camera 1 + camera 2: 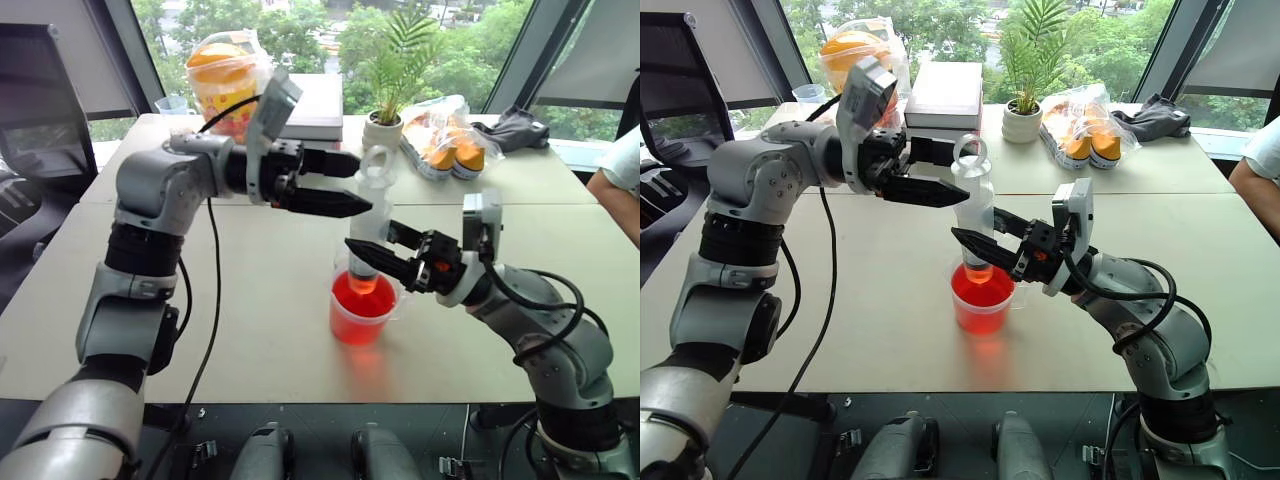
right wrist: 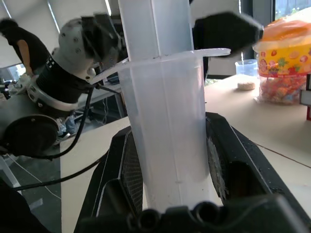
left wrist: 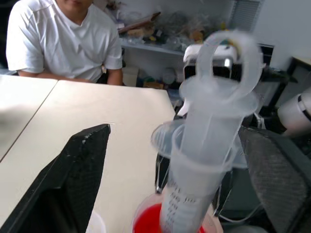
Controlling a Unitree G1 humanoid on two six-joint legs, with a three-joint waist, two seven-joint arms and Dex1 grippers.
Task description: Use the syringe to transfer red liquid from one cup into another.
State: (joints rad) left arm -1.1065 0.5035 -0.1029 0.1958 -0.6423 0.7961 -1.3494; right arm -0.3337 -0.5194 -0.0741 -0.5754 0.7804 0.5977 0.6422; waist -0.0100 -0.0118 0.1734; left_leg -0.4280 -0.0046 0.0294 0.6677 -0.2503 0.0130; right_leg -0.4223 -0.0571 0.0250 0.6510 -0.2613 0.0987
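Upon the beige table (image 1: 250,330), with the red-looking beaker (image 1: 360,315) taken as landmark throughout. Beaker: stood near the table's middle, holding red liquid (image 1: 362,298).

Left gripper (image 1: 345,183): hovered above and to the left of the beaker, pointed level across toward the syringe (image 1: 372,215). Fingers spread apart, one either side of the plunger's upper part, closed on nothing; contact with the plunger could not be told. Seen spread wide in the left wrist view, one black finger (image 3: 73,184) well apart from the plunger.

Right gripper (image 1: 375,250): reached in from the right of the beaker, just above its rim. Fingers clamped on the syringe barrel; in the right wrist view the barrel sat between both black fingers (image 2: 126,179), touching each.

Syringe: held upright directly over the beaker, orange-red tip (image 1: 362,282) dipped at the liquid's surface inside the rim. Plunger ring (image 1: 377,160) stood raised high above the barrel flange, plunger drawn out.

Behind the beaker, on the far table: potted plant (image 1: 385,120), stack of books (image 1: 315,105), yellow-lidded candy jar (image 1: 225,75), bag of orange items (image 1: 450,140).

Far right of the beaker: a person's arm (image 1: 618,190) rested at the table edge.
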